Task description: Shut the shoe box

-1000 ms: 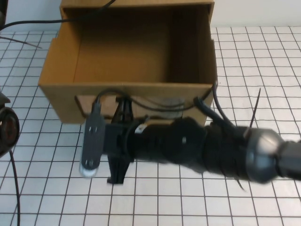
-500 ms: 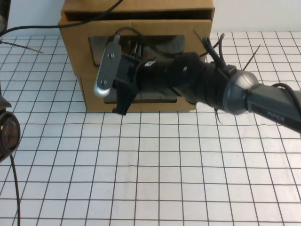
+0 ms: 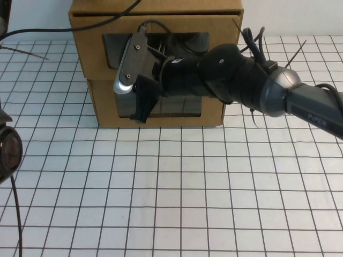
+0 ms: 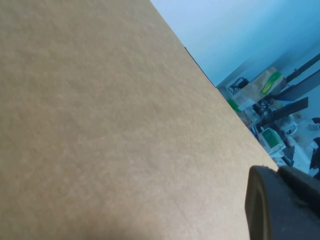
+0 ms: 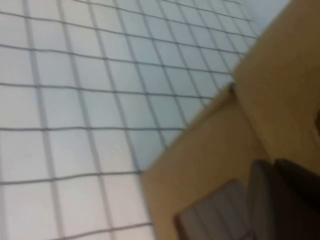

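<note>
Much of the shoe box point(image 3: 107, 104) front is hidden in the high view by the right arm point(image 3: 252, 88), which reaches in from the right and crosses the clear window point(image 3: 185, 107); the window's middle is covered, and nothing inside the box can be made out through the dark panes that remain visible; a small white tab cannot be found in any view. The right gripper point(image 3: 143, 101) is seen against the front of the box at the left part of the window, with a grey camera housing point(image 3: 129, 64) lying along its upper side; its fingers are dark against the dark window, so how far apart they stand cannot be told, nor whether anything is held; it appears to be touching or nearly touching the front face. In the right wrist view only a dark blurred edge of the gripper point(image 5: 280, 200) shows beside brown cardboard point(image 5: 210, 160) and a corner of the window.

The left gripper point(image 4: 282, 205) is cut off at the frame corner in the left wrist view, close beside a plain cardboard wall point(image 4: 100, 125); its opening cannot be judged; in the high view only a dark rounded part of the left arm point(image 3: 8, 150) shows at the left edge.

The box stands at the far side of the gridded table point(image 3: 187, 203), its front flush and drawn in, with a second cardboard section point(image 3: 155, 24) stacked above it.
</note>
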Motion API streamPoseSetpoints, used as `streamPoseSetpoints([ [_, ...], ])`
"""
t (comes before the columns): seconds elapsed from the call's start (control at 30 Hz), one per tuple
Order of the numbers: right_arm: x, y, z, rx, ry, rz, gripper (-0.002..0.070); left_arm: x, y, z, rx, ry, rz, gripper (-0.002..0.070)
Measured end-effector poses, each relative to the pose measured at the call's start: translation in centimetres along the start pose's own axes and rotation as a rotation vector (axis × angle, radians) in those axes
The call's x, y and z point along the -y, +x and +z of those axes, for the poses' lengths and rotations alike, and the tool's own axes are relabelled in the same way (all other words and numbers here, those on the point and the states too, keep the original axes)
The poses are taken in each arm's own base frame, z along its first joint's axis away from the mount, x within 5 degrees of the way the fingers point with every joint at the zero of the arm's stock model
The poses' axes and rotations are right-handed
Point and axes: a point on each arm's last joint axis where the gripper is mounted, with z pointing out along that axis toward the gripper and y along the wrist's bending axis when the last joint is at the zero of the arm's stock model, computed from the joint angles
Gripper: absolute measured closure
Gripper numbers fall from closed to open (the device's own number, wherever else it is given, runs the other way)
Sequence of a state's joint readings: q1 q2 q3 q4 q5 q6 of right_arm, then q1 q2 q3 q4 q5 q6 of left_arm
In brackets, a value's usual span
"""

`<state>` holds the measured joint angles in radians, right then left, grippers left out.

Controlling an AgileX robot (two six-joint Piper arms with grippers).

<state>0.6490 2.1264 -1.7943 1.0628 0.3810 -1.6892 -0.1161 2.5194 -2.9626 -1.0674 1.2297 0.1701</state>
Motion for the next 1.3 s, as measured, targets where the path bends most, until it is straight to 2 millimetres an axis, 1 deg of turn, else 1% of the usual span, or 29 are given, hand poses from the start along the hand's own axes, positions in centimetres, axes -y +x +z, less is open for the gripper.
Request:
streamPoseSetpoints([
  [0.1, -0.5, -1.2, -1.0, 0.032, -0.099, 0.025, 0.0691, 0.6, -0.2, -0.4, -0.001, -0.016, 0.024, 0.0678],
  [0.17, -1.0, -2.1, -1.9, 0.052, -0.179, 0.04, 0.0691, 1.3, -0.4, -0.7, -0.006, -0.022, 0.044, 0.0677],
  [0.2, -1.3, -2.6, -2.5, 0.063, -0.222, 0.047, 0.0691, 1.9, -0.6, -1.0, -0.01, -0.025, 0.06, 0.0677],
  [0.27, -1.6, -3.8, -3.8, 0.082, -0.283, 0.052, 0.0691, 3.8, -1.2, -2.0, -0.001, -0.027, 0.102, 0.0677],
  [0.3, -1.6, -4.4, -4.5, 0.089, -0.307, 0.051, 0.0691, 5.3, -1.6, -2.7, 0.013, -0.029, 0.132, 0.0677],
  [0.37, -1.6, -5.7, -6.1, 0.103, -0.327, 0.054, 0.0691, 8.8, -2.5, -4.8, 0.051, -0.034, 0.206, 0.0677],
  [0.43, -1.2, -7.4, -8.2, 0.122, -0.311, 0.057, 0.0691, 12.6, -3.3, -7.3, 0.095, -0.06, 0.294, 0.0677],
  [0.47, -1.0, -8.1, -9.1, 0.129, -0.301, 0.068, 0.0691, 14.1, -3.5, -8.4, 0.114, -0.084, 0.33, 0.0677],
  [0.53, -0.5, -10.0, -11.8, 0.149, -0.262, 0.091, 0.0691, 17.7, -3.7, -11.2, 0.164, -0.143, 0.418, 0.0677],
  [0.57, -0.3, -10.8, -12.9, 0.156, -0.242, 0.105, 0.0691, 19.1, -3.8, -12.3, 0.186, -0.171, 0.452, 0.0677],
  [0.63, 0.2, -12.5, -15.7, 0.175, -0.186, 0.146, 0.0691, 22.3, -3.6, -15.0, 0.239, -0.239, 0.512, 0.0677],
  [0.73, 0.6, -14.6, -20.1, 0.18, -0.11, 0.191, 0.0691, 26.9, -2.8, -18.9, 0.322, -0.298, 0.594, 0.0677],
  [0.8, 0.6, -15.3, -22.5, 0.159, -0.072, 0.239, 0.0691, 29.7, -2.0, -21.2, 0.37, -0.318, 0.642, 0.0677],
  [0.93, 0.5, -15.9, -26.9, 0.077, 0.024, 0.284, 0.0691, 35.4, 0.6, -26.2, 0.487, -0.363, 0.745, 0.0677],
  [1.0, 0.4, -16.0, -29.0, 0.046, 0.081, 0.301, 0.0691, 37.6, 2.0, -28.4, 0.541, -0.403, 0.783, 0.0677],
  [1.07, 0.4, -16.1, -30.5, 0.033, 0.125, 0.339, 0.0691, 39.0, 3.1, -30.0, 0.566, -0.445, 0.789, 0.0677],
  [1.13, 0.3, -16.2, -32.0, 0.021, 0.162, 0.369, 0.0691, 39.5, 4.0, -30.8, 0.552, -0.469, 0.774, 0.0677],
  [1.2, 0.1, -16.2, -33.2, 0.008, 0.18, 0.392, 0.0691, 39.1, 4.5, -30.7, 0.502, -0.483, 0.743, 0.0677],
  [1.3, -0.5, -15.8, -34.3, -0.016, 0.189, 0.412, 0.0691, 37.2, 5.5, -29.6, 0.373, -0.508, 0.686, 0.0677],
])
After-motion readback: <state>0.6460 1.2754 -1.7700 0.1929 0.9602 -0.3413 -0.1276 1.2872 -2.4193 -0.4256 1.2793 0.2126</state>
